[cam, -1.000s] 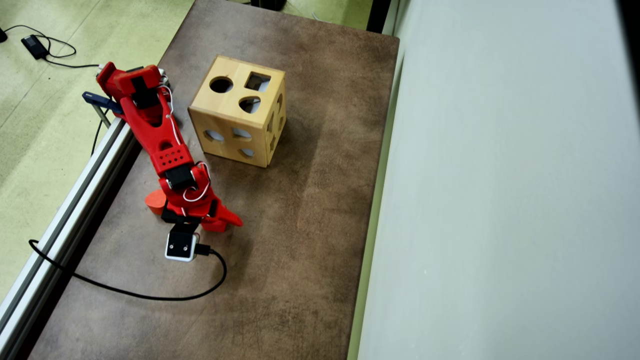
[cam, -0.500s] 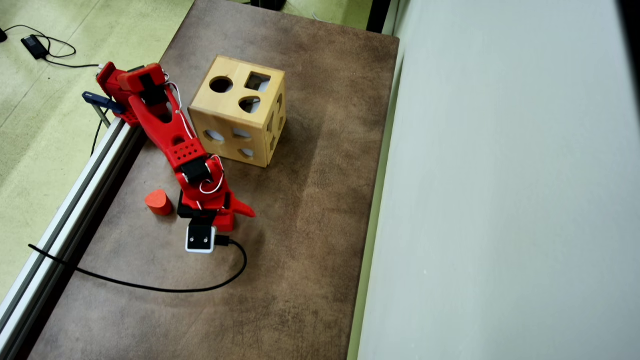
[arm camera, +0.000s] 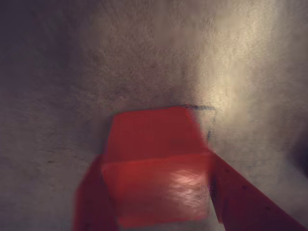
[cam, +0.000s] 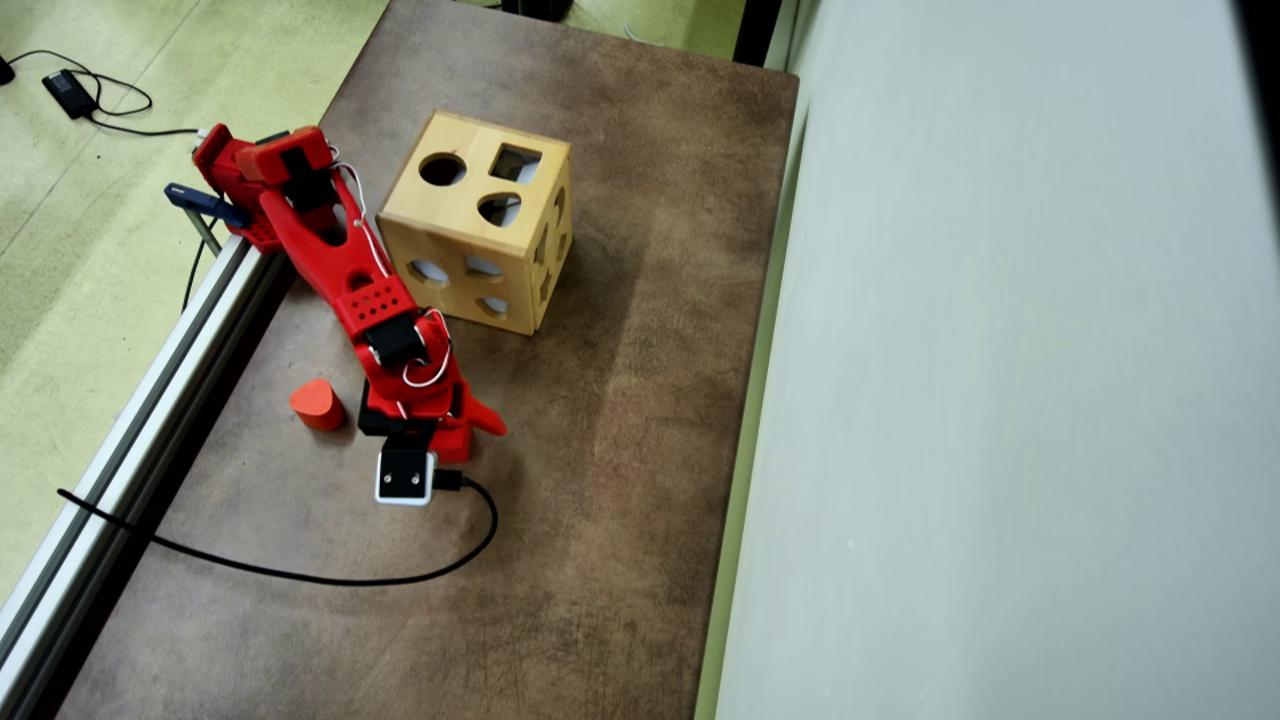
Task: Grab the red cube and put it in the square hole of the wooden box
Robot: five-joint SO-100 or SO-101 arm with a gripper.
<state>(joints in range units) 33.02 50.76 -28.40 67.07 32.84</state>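
Mottled brown tabletop (cam: 620,420) stands between pale green floor (cam: 60,260) and grey wall (cam: 1000,400).

In overhead view, wooden box (cam: 478,222) on desk (cam: 600,480) behind claw (cam: 455,440); teardrop block (cam: 317,404) left of claw

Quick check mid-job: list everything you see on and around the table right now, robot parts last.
red cube: one, red, between the end effector's fingers, wrist view
wooden box: one, pale wood, on table, upper middle of overhead view
square hole: one, dark, box top
teardrop block: one, orange-red, left of arm
table: one, brown
black cable: one, across table
arm: one, red
end effector: one, red, straddling cube; grip unclear
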